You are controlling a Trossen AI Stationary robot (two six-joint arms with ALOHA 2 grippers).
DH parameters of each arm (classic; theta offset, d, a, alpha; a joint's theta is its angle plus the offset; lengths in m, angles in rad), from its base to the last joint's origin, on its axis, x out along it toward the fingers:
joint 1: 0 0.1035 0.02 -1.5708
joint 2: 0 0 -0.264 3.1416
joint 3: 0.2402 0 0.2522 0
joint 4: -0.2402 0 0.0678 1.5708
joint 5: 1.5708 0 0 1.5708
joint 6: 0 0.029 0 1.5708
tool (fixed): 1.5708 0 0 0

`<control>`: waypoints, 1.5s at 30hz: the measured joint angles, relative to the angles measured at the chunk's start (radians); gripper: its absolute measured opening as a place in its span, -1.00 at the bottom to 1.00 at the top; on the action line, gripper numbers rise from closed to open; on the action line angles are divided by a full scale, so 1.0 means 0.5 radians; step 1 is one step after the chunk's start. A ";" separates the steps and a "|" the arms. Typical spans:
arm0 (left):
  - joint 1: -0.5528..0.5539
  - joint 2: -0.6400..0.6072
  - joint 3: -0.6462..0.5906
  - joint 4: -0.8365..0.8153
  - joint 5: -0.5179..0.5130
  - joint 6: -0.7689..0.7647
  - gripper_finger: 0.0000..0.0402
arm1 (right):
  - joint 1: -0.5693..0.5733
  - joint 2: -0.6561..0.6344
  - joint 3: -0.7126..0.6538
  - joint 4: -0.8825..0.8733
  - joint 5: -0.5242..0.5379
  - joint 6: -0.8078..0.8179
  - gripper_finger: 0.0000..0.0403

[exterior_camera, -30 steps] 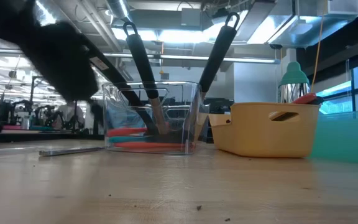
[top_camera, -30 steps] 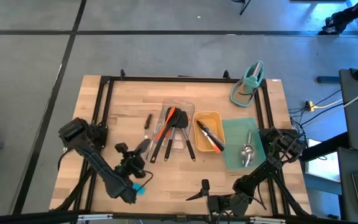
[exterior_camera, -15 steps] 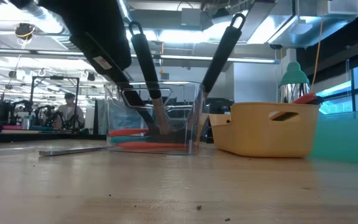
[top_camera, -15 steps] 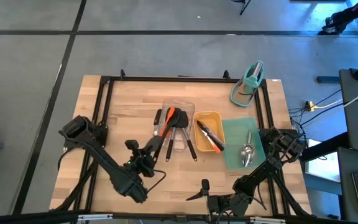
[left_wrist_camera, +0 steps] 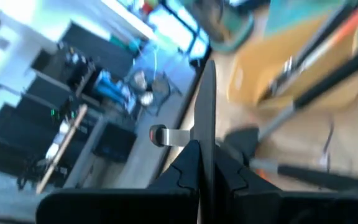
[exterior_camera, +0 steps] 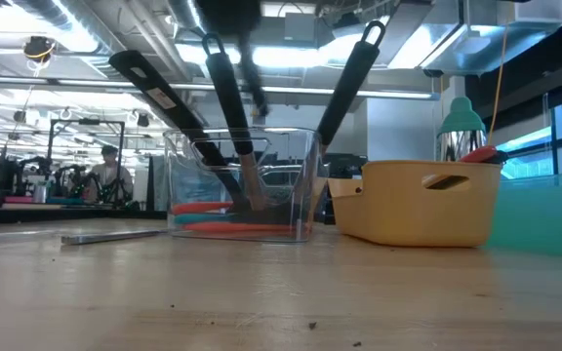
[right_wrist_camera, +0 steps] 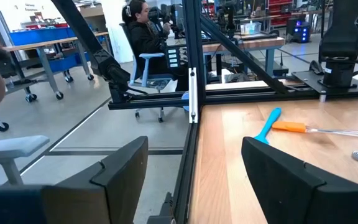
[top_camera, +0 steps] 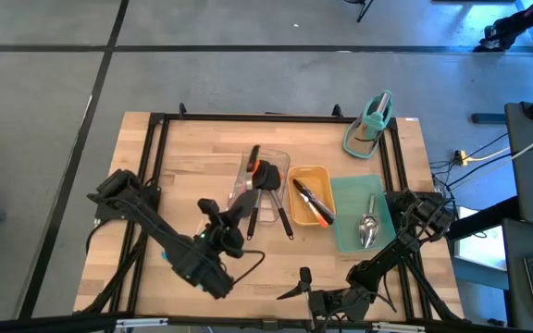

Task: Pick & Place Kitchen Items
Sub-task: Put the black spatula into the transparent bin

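Placing step: left pincer (top_camera: pixel 239 219) clamped on a black utensil (left_wrist_camera: pixel 205 118), just below the clear tray (top_camera: pixel 265 159) at frame centre. Next: lower in, release. Right pincer (right_wrist_camera: pixel 194 171) apart, parked lower right.

Grey floor (top_camera: pixel 44 83), ceiling lights (exterior_camera: pixel 291 54) — workshop benches (right_wrist_camera: pixel 42 37)
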 joint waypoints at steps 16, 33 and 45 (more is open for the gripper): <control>-0.476 -0.001 0.525 0.038 -0.613 0.123 -0.99 | -0.057 0.000 0.000 0.696 0.302 0.138 0.31; -0.622 0.003 0.476 0.441 -0.632 0.635 -0.99 | -0.741 -0.147 0.055 1.252 -0.083 0.958 0.31; -0.645 0.024 0.415 0.431 -0.624 0.555 -0.99 | -0.931 -0.152 0.202 1.252 -0.296 0.953 0.31</control>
